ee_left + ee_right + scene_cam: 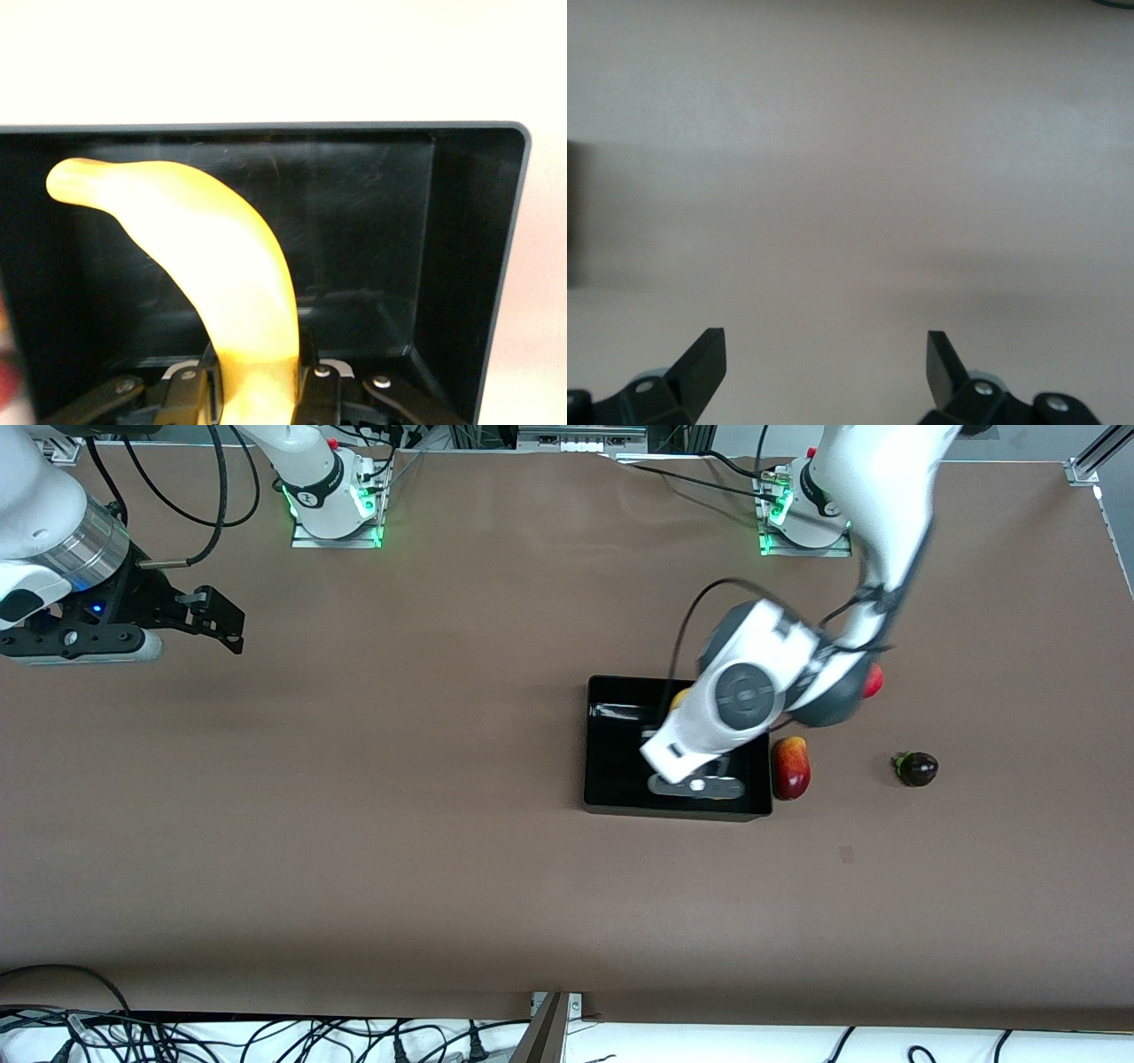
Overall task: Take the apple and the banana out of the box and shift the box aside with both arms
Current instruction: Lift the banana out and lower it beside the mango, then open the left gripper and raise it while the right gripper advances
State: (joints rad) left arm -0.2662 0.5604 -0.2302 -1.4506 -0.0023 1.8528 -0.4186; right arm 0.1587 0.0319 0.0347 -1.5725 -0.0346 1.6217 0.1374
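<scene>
My left gripper (700,784) is raised above the black box (611,766) and is shut on the yellow banana (679,698). In the left wrist view the banana (221,266) curves up from between the closed fingers (319,390) over the box floor (372,230). The gripper (257,376) grips its lower end. A small red apple (873,680) shows on the table past the box, mostly hidden under the left arm's elbow. My right gripper (217,615) waits open and empty over bare table at the right arm's end, and is open in its wrist view (824,354).
A red and yellow oval fruit (791,768) lies against the outside of the box wall toward the left arm's end. A small dark purple eggplant (915,768) lies farther that way. The brown table (399,824) spreads around the box.
</scene>
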